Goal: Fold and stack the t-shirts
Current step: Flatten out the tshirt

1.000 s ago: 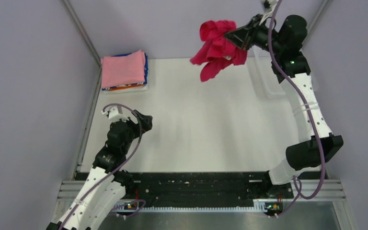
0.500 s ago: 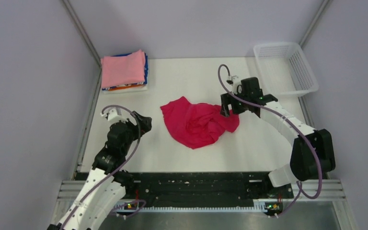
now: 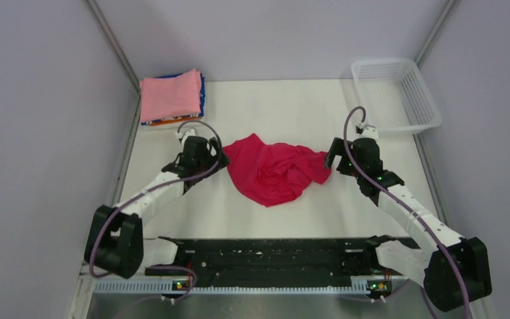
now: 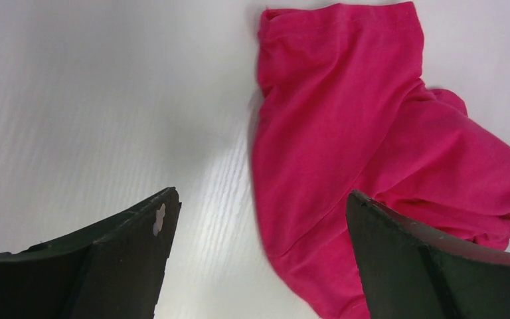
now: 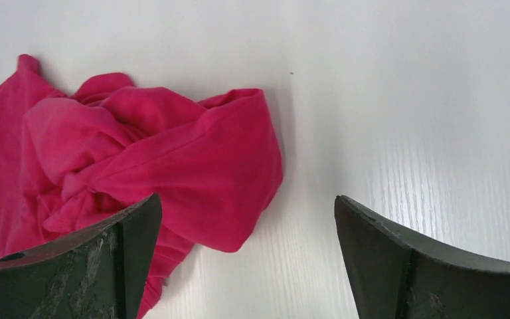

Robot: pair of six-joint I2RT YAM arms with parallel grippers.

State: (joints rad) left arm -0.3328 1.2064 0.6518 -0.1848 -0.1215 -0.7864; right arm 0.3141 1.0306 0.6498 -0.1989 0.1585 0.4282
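On the tabletop (image 3: 272,106), centrally, a crumpled crimson t-shirt (image 3: 273,171) lies between the left claw (image 4: 260,199) and right claw (image 5: 247,203), both spread.

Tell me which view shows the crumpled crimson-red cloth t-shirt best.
Top external: the whole crumpled crimson-red cloth t-shirt is in frame, unobstructed. Left wrist shows only its flatter side, cropped at the frame edge; right wrist shows only the bunched opposite end, also cropped.
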